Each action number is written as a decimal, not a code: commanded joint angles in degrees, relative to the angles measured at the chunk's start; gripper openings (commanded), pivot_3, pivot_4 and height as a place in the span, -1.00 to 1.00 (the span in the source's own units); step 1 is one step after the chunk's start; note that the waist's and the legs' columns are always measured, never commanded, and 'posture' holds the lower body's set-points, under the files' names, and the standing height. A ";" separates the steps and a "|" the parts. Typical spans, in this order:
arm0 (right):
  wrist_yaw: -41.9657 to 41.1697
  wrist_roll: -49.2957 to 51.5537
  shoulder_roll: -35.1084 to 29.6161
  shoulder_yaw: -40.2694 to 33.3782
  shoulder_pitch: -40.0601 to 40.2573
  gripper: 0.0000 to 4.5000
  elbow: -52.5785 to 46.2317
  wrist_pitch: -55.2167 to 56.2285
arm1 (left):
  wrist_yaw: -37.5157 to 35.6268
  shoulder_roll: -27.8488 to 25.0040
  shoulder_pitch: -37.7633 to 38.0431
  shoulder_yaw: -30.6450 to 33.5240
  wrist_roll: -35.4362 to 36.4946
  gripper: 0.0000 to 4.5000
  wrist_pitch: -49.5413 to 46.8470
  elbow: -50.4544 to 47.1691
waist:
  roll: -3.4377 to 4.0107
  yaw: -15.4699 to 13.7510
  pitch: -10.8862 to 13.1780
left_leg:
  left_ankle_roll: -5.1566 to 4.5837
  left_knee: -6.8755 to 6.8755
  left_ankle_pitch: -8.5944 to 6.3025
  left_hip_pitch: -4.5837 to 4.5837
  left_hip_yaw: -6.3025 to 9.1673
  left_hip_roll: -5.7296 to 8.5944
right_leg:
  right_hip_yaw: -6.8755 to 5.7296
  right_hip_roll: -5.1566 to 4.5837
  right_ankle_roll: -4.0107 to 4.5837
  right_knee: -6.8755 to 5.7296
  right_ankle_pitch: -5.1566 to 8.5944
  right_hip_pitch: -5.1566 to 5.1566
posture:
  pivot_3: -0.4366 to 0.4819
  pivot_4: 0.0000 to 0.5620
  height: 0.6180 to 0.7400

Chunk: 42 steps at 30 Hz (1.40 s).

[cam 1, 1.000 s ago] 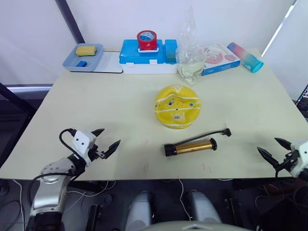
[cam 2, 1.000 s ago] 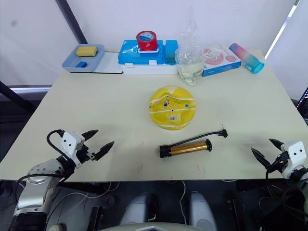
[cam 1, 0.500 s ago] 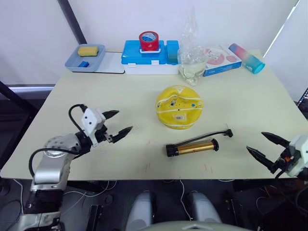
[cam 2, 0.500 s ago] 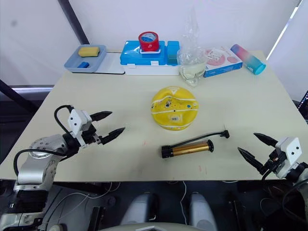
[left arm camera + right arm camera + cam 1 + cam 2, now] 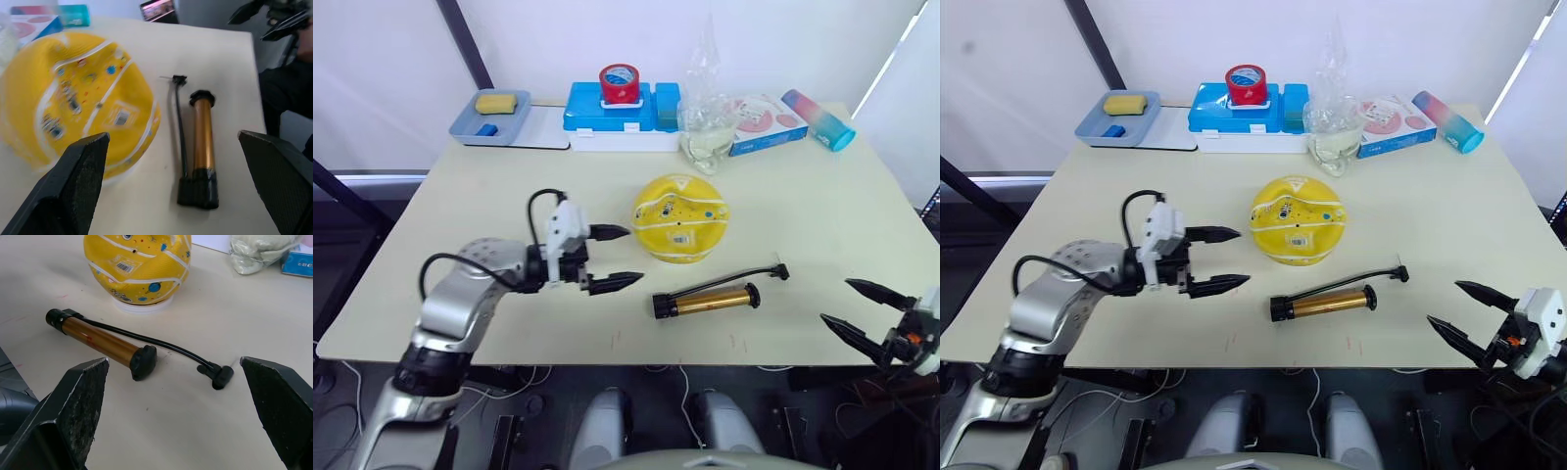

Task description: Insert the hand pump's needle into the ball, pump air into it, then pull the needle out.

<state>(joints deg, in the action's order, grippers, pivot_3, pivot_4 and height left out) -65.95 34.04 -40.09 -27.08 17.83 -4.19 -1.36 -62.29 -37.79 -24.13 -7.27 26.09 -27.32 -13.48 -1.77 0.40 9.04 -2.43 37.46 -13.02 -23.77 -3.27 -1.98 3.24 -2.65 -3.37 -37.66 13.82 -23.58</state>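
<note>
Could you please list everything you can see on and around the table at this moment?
ball: one, yellow with white seams, mid-table, on a white ring.
hand pump: one, gold barrel with black caps, lying nearer the robot than the ball.
needle fitting: one, black, at the hose end, on the table.
tape roll: one, red, on the blue box.
tray: one, blue-grey, far left corner, holding a yellow sponge.
clear bag: one, right of the blue box.
carton: one, pink, white and blue, right of the bag.
bottle: one, pink-to-teal, far right.
table: one, cream.
left gripper: open, beside the ball.
right gripper: open, at the near right edge.
</note>
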 commanded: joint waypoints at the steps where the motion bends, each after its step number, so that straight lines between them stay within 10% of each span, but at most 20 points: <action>1: -2.40 1.86 -1.07 -3.19 0.09 1.00 0.56 1.16 | 0.24 1.94 -3.99 -3.67 -2.33 0.99 0.05 0.67 | 0.00 0.08 0.00 | 0.00 0.00 0.00 0.00 0.01 0.13 | 0.01 0.00 -0.01 0.00 0.00 0.00 | -0.05 -0.47 0.99; 6: -5.01 2.14 -1.21 -4.52 -0.21 1.00 2.68 2.29 | 1.26 8.09 -11.33 -8.71 -3.79 0.76 -3.77 5.43 | 0.00 0.20 0.00 | -0.01 0.01 0.01 -0.02 0.18 0.19 | -0.02 0.05 -0.04 -0.02 -0.01 0.03 | -0.05 -0.47 0.99; 11: -6.00 1.60 -0.54 -4.59 -0.26 1.00 3.59 3.53 | 2.36 12.86 -16.67 -14.10 -8.28 -0.26 -5.14 10.23 | 0.01 0.28 0.00 | -0.01 0.01 0.00 -0.02 0.47 0.27 | -0.06 0.05 -0.11 -0.02 0.03 0.11 | -0.05 -0.47 0.99; 42: -7.44 0.27 2.84 -3.63 -0.18 1.00 8.49 11.00 | 14.53 43.43 -35.11 -28.42 -36.47 -0.26 7.34 57.86 | 0.08 0.23 0.05 | -0.02 0.02 0.00 -0.10 0.67 0.55 | -0.05 -0.02 -0.25 0.01 0.14 0.18 | -0.05 -0.47 0.99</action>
<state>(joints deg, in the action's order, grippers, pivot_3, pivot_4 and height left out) -73.25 33.79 -37.39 -29.78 17.40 4.74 8.36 -47.44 4.50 -57.72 -36.02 -9.88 -21.10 44.17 -1.69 0.63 9.10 -2.44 37.48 -13.03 -23.88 -2.59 -1.43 3.19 -2.68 -3.61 -37.65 13.96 -23.40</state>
